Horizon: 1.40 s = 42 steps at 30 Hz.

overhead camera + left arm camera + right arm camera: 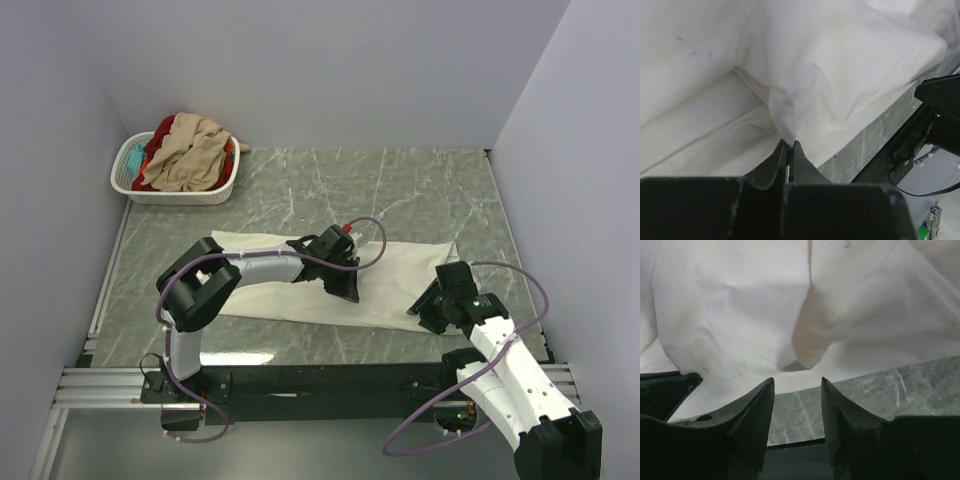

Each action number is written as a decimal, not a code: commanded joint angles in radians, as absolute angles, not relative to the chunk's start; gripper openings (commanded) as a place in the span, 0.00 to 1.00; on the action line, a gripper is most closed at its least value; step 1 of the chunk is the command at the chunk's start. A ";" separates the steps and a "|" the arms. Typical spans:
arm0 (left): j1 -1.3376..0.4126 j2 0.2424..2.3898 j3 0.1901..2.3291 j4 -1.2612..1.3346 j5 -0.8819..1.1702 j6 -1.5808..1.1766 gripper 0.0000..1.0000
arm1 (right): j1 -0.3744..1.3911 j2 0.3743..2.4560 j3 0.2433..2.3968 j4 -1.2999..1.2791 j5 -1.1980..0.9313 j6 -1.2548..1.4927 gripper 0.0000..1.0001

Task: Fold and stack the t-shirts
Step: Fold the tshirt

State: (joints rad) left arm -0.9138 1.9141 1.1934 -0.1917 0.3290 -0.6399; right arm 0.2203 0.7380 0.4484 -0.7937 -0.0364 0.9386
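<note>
The large cream-white t-shirt (pixel 400 272) lies spread lengthwise across the middle of the marble table. My left gripper (pixel 345 288) sits over its middle and is shut on a pinch of the cloth (pixel 790 132), which rises into a fold. My right gripper (pixel 425 312) is open and empty at the shirt's near right edge (pixel 805 347), fingertips just short of the hem. Tan-beige (pixel 190 155), red (pixel 160 135) and teal (pixel 133 155) t-shirts are piled in the basket.
The white slotted laundry basket (pixel 180 192) stands at the far left corner against the wall. White walls close in the table on three sides. A black rail (pixel 330 380) runs along the near edge by the arm bases.
</note>
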 commanded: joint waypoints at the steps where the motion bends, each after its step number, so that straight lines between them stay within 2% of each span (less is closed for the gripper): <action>1: -0.904 1.905 1.226 -0.172 0.357 -0.652 0.00 | 0.227 0.749 0.454 -0.778 -0.002 0.956 0.49; 8: -0.802 1.887 1.184 -0.129 0.440 -0.719 0.00 | 0.230 0.782 0.472 -0.767 0.018 0.951 0.49; 16: -0.799 1.933 1.223 -0.159 0.494 -0.701 0.00 | 0.239 0.853 0.482 -0.726 0.009 0.942 0.49; 27: -0.798 1.953 1.253 -0.184 0.514 -0.718 0.00 | 0.298 0.676 0.463 -0.741 0.003 0.973 0.47; 42: -0.792 1.936 1.247 -0.199 0.506 -0.724 0.00 | 0.333 0.853 0.443 -0.594 0.026 0.920 0.50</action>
State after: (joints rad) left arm -0.7952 1.9564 1.2140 -0.2062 0.4923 -0.7200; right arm 0.3229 0.8223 0.4221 -0.6701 -0.0078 0.9459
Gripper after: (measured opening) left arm 0.023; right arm 0.496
